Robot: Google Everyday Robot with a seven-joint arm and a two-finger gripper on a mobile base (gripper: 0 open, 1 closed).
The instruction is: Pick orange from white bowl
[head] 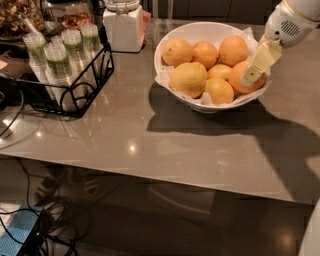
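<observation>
The white bowl (196,29) stands on the grey table at the back right, lined with crinkled paper and holding several round fruits. The orange (236,79) lies at the bowl's right side, deep orange, next to a second deep-orange fruit (233,50) behind it. Paler yellow fruits (188,79) fill the left and front. My gripper (254,69) reaches in from the upper right on a white arm (290,22). Its cream tip lies over the orange and hides the orange's right part.
A white lidded jar (122,25) stands left of the bowl. A black wire rack (75,80) with several plastic cups sits at the far left, with food jars (20,15) behind. The table's front edge (150,175) runs across; cables and a blue item (20,232) lie on the floor below.
</observation>
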